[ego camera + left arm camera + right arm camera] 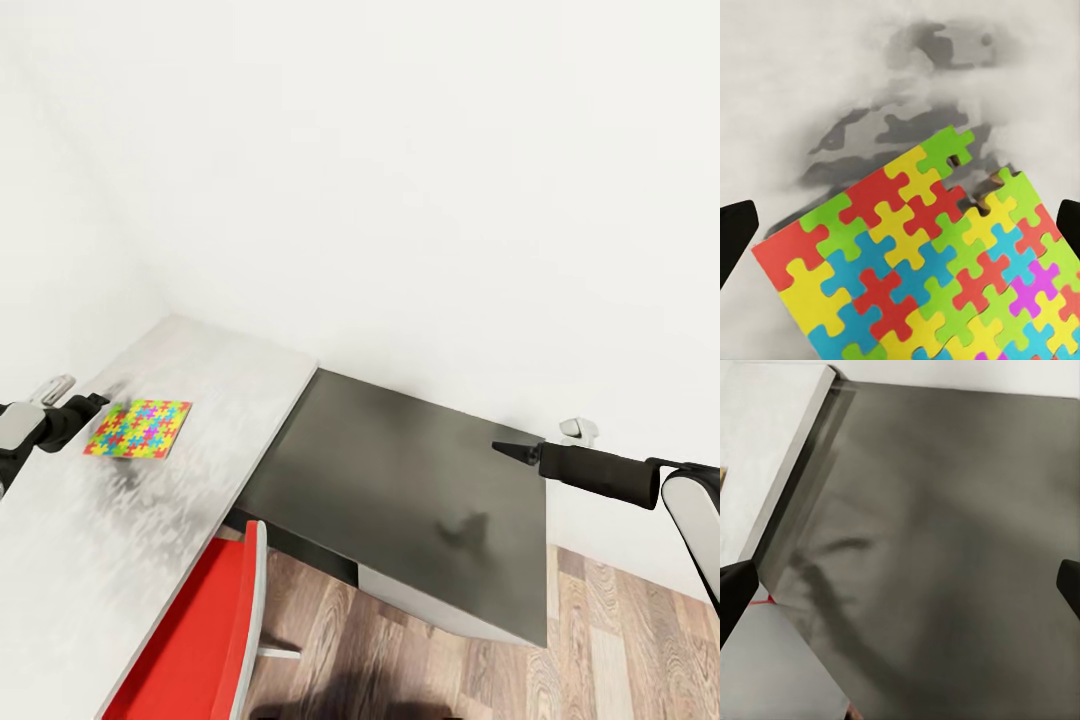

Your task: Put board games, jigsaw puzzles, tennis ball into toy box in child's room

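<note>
One jigsaw puzzle (138, 428), a thin square of bright interlocking pieces, is over the pale grey top of the table (215, 365) at the left. My left gripper (97, 403) is at the puzzle's far-left corner. In the left wrist view the puzzle (922, 262) spreads close under the gripper (900, 232), whose two dark fingertips stand wide apart at the sides, open. A blotchy shadow lies on the tabletop beyond it; I cannot tell whether the puzzle rests flat. My right gripper (503, 449) hovers open above the dark grey table section (400, 470), with nothing between its fingers (735, 600).
A red chair (200, 640) is tucked at the table's front edge. Wood-plank floor (620, 640) lies at the lower right. White walls close in behind the table and at the left. A small white fitting (578, 430) sits at the wrist of the right arm.
</note>
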Controlling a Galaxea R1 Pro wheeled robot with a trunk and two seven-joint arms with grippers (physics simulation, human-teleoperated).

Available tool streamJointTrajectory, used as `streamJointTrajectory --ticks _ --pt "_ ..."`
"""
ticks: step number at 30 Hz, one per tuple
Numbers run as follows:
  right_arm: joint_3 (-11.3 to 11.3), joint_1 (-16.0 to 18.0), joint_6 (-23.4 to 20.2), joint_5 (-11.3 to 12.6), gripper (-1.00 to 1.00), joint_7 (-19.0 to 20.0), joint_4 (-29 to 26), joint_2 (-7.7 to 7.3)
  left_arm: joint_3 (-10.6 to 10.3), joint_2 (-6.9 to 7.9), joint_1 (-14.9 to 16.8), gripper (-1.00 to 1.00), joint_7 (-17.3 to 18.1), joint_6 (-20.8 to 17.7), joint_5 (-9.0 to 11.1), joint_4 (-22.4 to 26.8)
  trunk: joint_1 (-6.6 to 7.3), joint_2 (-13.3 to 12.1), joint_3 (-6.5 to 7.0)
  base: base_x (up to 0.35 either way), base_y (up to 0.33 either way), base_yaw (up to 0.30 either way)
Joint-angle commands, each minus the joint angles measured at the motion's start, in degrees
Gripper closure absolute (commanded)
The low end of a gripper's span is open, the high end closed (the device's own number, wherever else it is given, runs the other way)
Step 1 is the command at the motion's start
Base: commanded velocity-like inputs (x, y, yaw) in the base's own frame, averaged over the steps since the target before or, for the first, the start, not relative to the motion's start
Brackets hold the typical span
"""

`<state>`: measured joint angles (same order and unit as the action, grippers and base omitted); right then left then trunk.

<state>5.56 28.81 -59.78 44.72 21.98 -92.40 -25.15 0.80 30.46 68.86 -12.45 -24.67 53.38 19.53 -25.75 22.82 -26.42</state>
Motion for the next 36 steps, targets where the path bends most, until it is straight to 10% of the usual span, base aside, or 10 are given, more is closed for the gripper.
streamJointTrajectory --ticks 1,36 --pt "0.05 0.04 -0.22 -0.52 -1.0 0.59 -0.02 0.0 0.08 -0.06 0.02 -1.0 -0.47 -0.24 0.54 0.13 -0.03 0.1 -0.12 0.0 0.0 0.008" --pt "-0.09 -0.05 -0.22 -0.51 -1.0 0.61 -0.06 0.02 0.15 -0.09 1.56 -1.0 -0.47 -0.24 0.5 0.38 -0.03 0.1 -2.97 0.0 0.0 0.001"
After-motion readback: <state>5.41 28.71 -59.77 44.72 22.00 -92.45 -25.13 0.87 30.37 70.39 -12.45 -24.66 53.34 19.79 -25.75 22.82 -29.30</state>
